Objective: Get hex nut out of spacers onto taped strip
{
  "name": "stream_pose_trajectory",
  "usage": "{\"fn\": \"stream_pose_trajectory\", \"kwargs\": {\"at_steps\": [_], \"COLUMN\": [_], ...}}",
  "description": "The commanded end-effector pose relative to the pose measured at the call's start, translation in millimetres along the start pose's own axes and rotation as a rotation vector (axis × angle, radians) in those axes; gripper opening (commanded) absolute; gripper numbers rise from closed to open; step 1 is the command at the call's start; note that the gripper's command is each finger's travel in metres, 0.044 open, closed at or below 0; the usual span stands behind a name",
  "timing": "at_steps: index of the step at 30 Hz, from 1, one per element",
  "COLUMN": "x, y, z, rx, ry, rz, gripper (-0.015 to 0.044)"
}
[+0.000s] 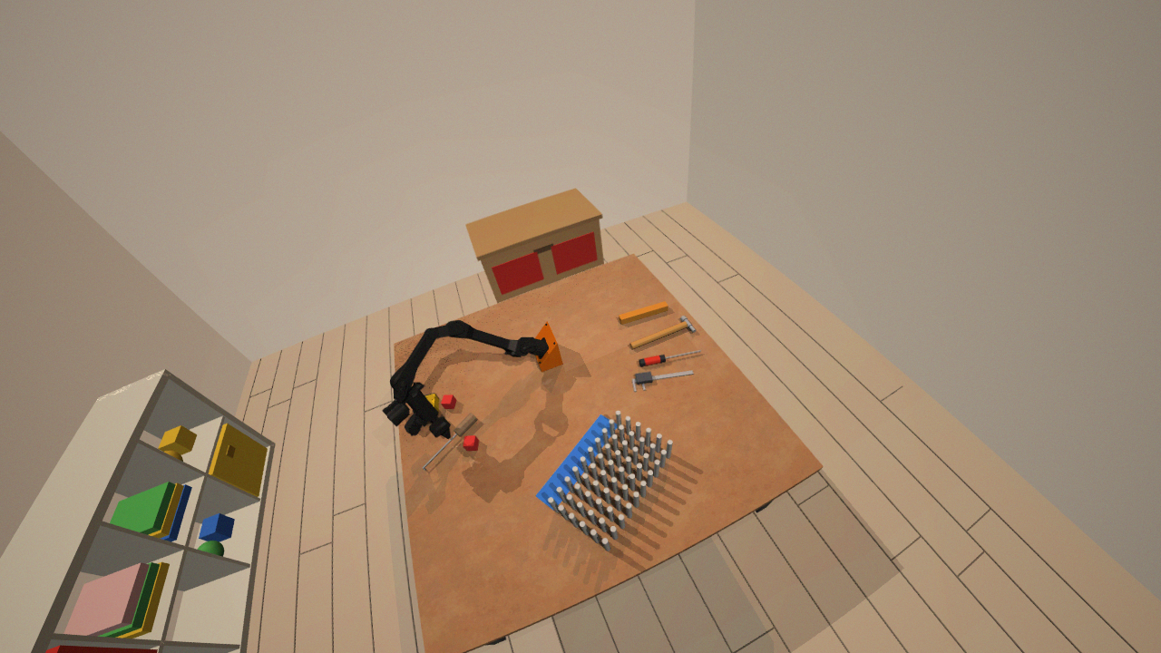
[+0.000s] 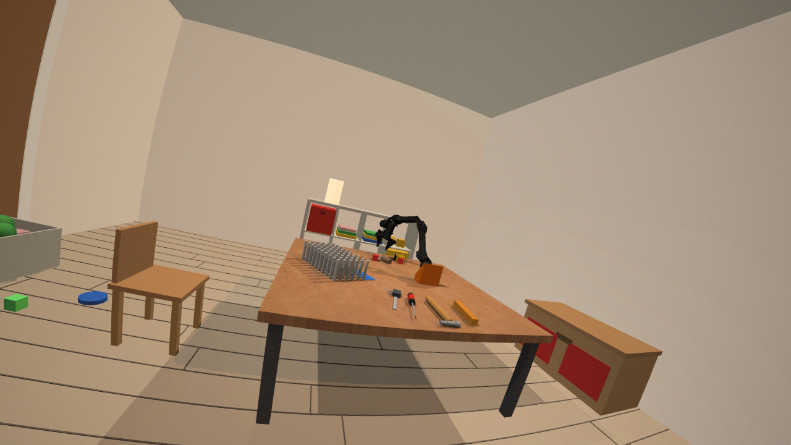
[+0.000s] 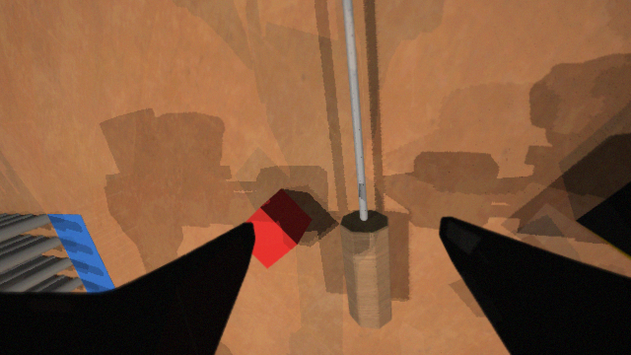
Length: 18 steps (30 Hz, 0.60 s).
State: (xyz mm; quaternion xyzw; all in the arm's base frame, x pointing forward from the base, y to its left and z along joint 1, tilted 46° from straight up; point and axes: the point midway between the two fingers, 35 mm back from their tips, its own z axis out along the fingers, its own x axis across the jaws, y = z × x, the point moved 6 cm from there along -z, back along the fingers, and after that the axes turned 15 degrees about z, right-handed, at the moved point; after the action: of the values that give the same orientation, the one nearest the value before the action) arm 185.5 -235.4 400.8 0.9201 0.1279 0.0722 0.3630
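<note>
My gripper (image 1: pixel 430 430) (image 2: pixel 384 245) (image 3: pixel 345 228) is open and empty, above the table. In the wrist view a tool with a wooden octagonal handle (image 3: pixel 367 276) (image 1: pixel 466 423) (image 2: pixel 385 259) and a thin metal shaft (image 3: pixel 354 99) (image 1: pixel 442 453) lies below, its handle framed between the fingers. The metal spacers (image 1: pixel 669 446) (image 2: pixel 334 261) (image 3: pixel 25 247) stand upright in rows, with the blue taped strip (image 1: pixel 568 464) (image 3: pixel 81 247) along their front. The nut cannot be made out in any view.
A red cube (image 3: pixel 268 239) (image 1: pixel 471 443) lies beside the handle. Another red cube (image 1: pixel 448 401) and a yellow block (image 1: pixel 434 400) lie near the hand. A caliper (image 1: pixel 642 378), a screwdriver (image 1: pixel 651 359), a hammer (image 1: pixel 658 335) and an orange bar (image 1: pixel 643 313) lie beyond the orange arm mount (image 1: pixel 550 359).
</note>
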Motion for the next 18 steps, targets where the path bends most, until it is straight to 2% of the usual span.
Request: {"fn": "stream_pose_trajectory", "kwargs": {"at_steps": [1, 9, 16, 18], "x": [2, 3, -1, -2], "y": [-7, -34, -66, -74], "z": [1, 4, 8, 10], "rx": [-0.066, -0.26, -0.363, -0.377], "ry": [-0.004, 0.106, 0.337, 0.397], "rz": [0.25, 1.045, 1.753, 1.876], "gripper": [0.044, 0.044, 0.044, 0.044]}}
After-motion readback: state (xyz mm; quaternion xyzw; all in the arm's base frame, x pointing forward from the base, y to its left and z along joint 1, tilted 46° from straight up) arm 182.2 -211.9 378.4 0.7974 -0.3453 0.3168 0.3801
